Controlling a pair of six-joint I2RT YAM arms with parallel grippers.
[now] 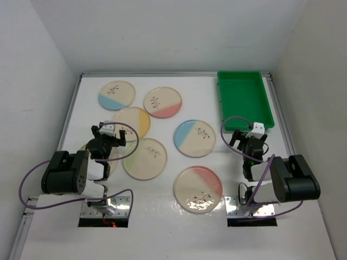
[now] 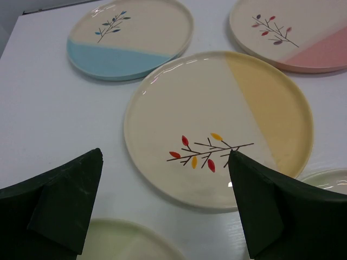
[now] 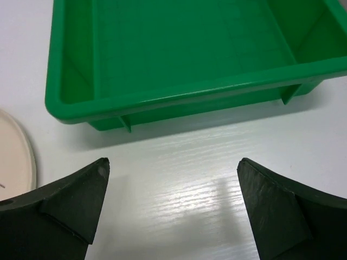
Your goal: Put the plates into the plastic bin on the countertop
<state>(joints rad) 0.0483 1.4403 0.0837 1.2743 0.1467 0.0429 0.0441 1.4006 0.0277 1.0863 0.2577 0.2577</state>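
Note:
Several cream plates lie flat on the white countertop (image 1: 238, 227). My left gripper (image 1: 110, 140) is open and empty, just above the near rim of a yellow-segment plate (image 1: 131, 122). In the left wrist view that plate lies ahead of my left gripper (image 2: 165, 153). The green plastic bin (image 1: 245, 100) stands at the back right and holds nothing. My right gripper (image 1: 250, 142) is open and empty, just in front of the bin's near wall (image 3: 179, 103). In the right wrist view my right gripper (image 3: 173, 161) hangs over bare countertop.
Other plates: blue (image 1: 116, 95), pink (image 1: 162, 102), blue (image 1: 194, 138), green (image 1: 145, 158), pink (image 1: 198, 189), and one partly hidden under my left arm (image 1: 111, 162). A plate edge (image 3: 13, 157) shows left of my right gripper. White walls bound the counter.

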